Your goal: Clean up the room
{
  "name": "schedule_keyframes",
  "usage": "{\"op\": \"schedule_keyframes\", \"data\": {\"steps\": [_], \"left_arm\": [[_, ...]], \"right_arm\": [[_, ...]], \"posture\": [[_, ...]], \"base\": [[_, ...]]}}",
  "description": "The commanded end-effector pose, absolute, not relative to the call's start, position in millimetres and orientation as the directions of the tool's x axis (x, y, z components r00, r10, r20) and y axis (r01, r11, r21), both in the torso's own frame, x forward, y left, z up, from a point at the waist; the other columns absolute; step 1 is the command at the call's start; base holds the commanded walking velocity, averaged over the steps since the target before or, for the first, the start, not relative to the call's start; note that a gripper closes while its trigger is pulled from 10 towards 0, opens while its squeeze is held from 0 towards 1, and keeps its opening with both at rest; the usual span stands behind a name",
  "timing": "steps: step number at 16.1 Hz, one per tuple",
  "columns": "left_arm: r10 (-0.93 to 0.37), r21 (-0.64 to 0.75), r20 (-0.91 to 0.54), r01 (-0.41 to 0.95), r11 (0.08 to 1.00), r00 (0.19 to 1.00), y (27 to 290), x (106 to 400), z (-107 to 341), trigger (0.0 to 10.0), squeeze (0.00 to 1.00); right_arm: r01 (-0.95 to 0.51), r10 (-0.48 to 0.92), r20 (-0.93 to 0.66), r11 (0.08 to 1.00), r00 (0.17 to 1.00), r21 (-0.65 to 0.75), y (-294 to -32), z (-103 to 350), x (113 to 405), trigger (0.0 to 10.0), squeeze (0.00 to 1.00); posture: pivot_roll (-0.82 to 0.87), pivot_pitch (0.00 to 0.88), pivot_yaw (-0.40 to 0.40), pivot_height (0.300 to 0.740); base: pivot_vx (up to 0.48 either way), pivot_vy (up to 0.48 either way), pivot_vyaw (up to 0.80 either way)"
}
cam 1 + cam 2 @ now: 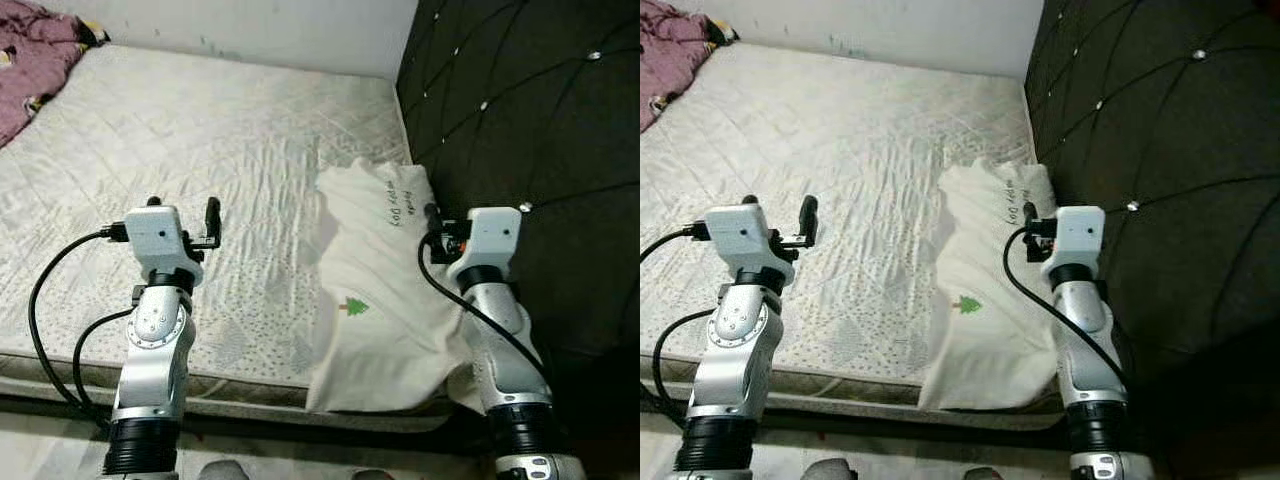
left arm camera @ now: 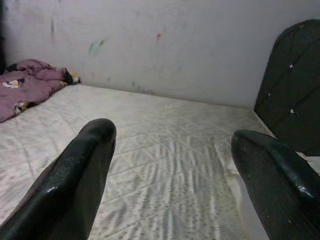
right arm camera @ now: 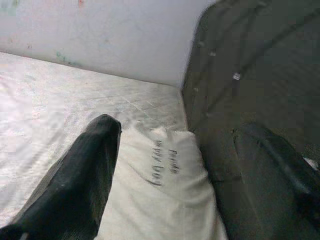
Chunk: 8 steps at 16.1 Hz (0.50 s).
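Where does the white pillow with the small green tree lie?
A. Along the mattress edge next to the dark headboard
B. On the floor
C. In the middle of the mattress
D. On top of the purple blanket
A: the pillow lies on the mattress right beside the dark headboard, by the right pincer, far from the purple blanket.

— Where's its head looking from?

— Above the bed's near edge, angled down over the mattress (image 1: 200, 150); both eyes share the pillow (image 1: 375, 290) and the dark headboard (image 1: 530, 130) (the right eye sits slightly over).

— And the wrists?

— Well up over the bed, each peering between its own fingers toward the far wall (image 2: 175, 45). The left one catches the purple blanket (image 2: 27, 85), same as the head views.
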State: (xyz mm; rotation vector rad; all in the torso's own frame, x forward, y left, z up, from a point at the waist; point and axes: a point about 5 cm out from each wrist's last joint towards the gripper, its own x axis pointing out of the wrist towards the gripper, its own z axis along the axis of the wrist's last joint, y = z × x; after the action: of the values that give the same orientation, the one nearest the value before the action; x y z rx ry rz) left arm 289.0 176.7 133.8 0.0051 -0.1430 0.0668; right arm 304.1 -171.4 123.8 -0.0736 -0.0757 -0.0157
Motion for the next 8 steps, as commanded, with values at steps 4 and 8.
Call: {"op": "schedule_keyframes", "data": {"steps": [4,8], "left_arm": [[0.065,-0.010,0.127,-0.064,0.998,0.990,176.2,291.4,131.7,10.0,0.00],[0.069,-0.013,0.131,-0.068,0.998,0.989,175.6,292.2,132.2,10.0,0.00]], "right_arm": [[0.010,-0.005,0.074,0.998,0.997,-0.069,-173.2,125.4,307.0,10.0,0.00],[-0.016,0.022,0.076,0.997,0.997,-0.071,-171.0,125.7,307.7,10.0,0.00]], "posture": [[-0.01,0.000,-0.060,0.740],[-0.01,0.000,-0.062,0.740]], "base": [[0.000,0.446,-0.10],[0.000,0.480,0.00]]}}
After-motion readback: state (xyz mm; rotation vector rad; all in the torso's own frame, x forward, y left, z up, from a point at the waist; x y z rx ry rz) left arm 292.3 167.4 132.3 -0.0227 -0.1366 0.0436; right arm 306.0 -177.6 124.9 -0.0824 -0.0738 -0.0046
